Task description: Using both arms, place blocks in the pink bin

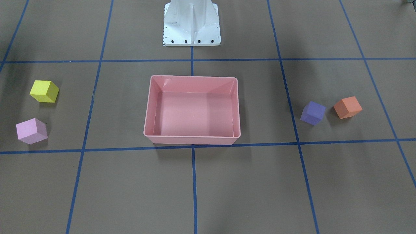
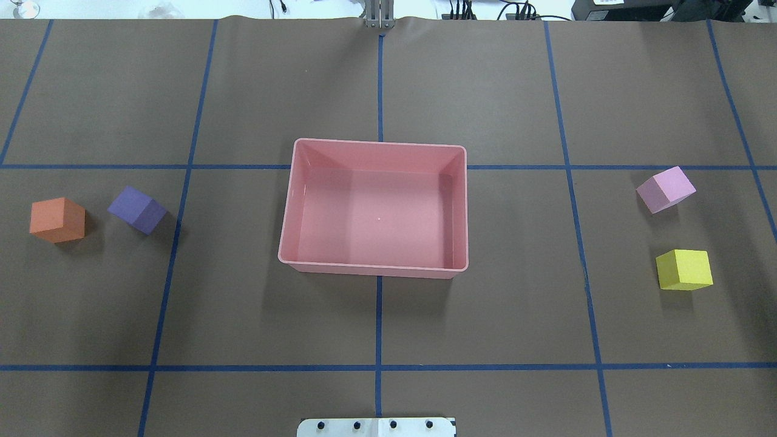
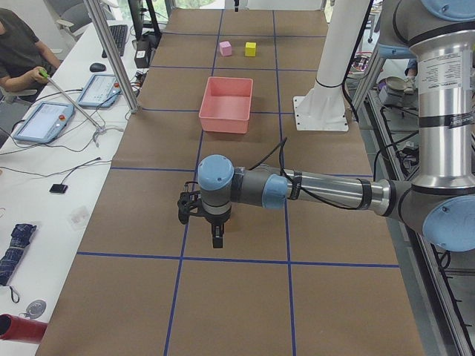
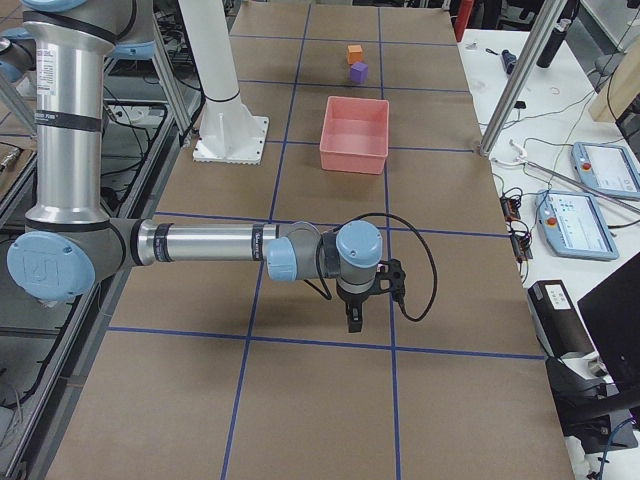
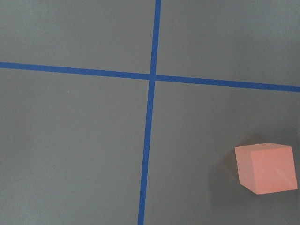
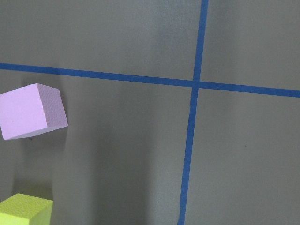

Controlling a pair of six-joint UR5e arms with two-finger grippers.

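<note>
The pink bin (image 2: 373, 271) stands empty at the table's middle. The orange block (image 2: 57, 220) and purple block (image 2: 137, 209) lie close together on my left side. The light pink block (image 2: 666, 189) and yellow block (image 2: 684, 269) lie on my right side. My left gripper (image 3: 215, 226) hangs above the table over the left blocks; its wrist view shows the orange block (image 5: 266, 168) at lower right. My right gripper (image 4: 355, 305) hangs over the right blocks; its wrist view shows the pink block (image 6: 30, 111) and yellow block (image 6: 23, 211). I cannot tell whether either gripper is open.
The white pedestal base (image 1: 191, 24) stands behind the bin. Blue tape lines (image 2: 379, 321) grid the brown table cover. Side benches hold tablets (image 3: 44, 119), cables and metal posts (image 4: 520, 90). A seated person (image 3: 18, 48) is by the left bench.
</note>
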